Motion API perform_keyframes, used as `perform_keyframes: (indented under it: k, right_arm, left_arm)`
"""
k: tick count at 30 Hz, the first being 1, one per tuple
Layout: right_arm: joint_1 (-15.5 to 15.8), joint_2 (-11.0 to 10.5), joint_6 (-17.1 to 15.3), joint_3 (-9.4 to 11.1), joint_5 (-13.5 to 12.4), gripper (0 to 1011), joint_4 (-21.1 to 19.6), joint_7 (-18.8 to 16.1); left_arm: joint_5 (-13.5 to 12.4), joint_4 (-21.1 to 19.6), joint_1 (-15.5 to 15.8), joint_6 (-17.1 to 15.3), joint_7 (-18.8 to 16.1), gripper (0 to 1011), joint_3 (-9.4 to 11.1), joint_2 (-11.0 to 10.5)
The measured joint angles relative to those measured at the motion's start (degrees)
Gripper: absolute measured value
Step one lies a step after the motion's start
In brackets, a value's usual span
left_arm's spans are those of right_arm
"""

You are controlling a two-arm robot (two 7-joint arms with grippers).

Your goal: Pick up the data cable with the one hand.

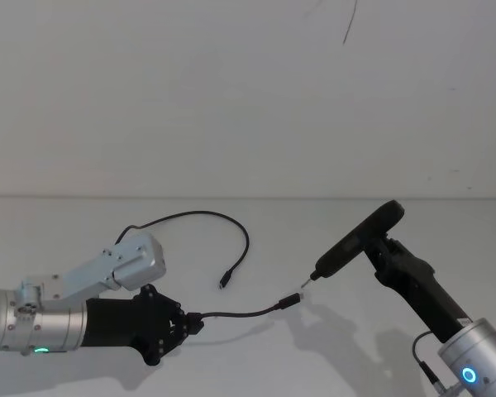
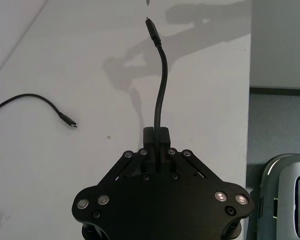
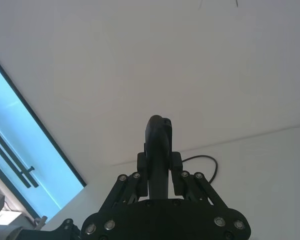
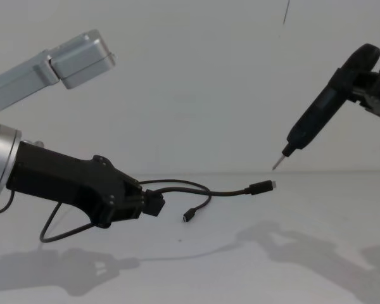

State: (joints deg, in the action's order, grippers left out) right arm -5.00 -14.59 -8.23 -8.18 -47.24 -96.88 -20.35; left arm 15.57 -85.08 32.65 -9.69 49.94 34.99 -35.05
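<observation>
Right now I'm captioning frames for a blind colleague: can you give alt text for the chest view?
The left hand is shut on the data cable, holding one plug out above the white table. The right hand holds a dark pointed tool aimed down toward that plug.

**Robot body: look & markings**

Left gripper (image 1: 194, 321): black, angular, flat plates w/ linkage bars. Left wrist view shows silver screw heads on it, paired at both outer corners, smaller ones along the linkage near the jaws. Wrist behind it is a thick silver cylinder w/ small bolts & a green ring light. A light-grey boxy module sits above the wrist on a grey bracket.

Right gripper (image 3: 159, 172): same black linkage build, silver screws in pairs across the plate. Right wrist is a silver cylinder too, w/ a blue ring light; thin black wire loops beside it. Forearm section ahead of it is black, blocky.
</observation>
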Motion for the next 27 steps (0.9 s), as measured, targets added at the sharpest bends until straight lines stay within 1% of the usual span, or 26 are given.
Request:
perform_keyframes:
  k: [14, 27]
  right_arm:
    - [-0.6, 0.2, 0.3, -1.3, -0.5, 269, 0.9, 0.5]
    - [-0.7, -0.6, 1.0, -2.0, -0.4, 269, 1.3, 1.0]
  left_arm:
    - [0.1, 0.0, 0.0, 0.1, 0.1, 42, 0.0, -0.1]
    - [0.1, 0.0, 0.0, 0.2, 0.1, 42, 0.0, -0.1]
